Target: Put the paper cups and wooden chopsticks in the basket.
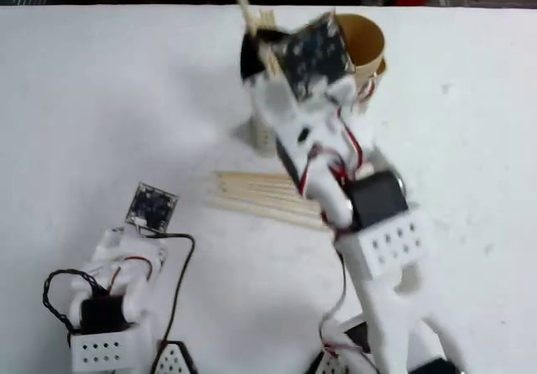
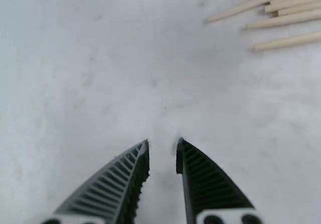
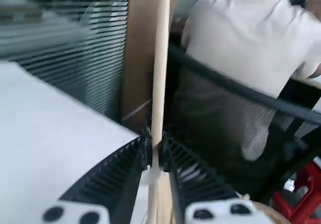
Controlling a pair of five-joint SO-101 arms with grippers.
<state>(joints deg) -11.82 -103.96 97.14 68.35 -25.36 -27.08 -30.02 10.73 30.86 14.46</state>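
While my right gripper pinches one wooden chopstick, light, stiff and smooth, I judge a mid-length hold steadiest; my left gripper rests slightly parted, near left.

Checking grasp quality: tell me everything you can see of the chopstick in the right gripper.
The chopstick is a slim, straight stick of pale, bare-looking wood. The right gripper holds it with its jaws shut on either side, and nothing else visibly touches it. It stands near upright over the far part of the table. Most of its visible length rises above the jaws and a short part shows below them. Neither end can be seen.
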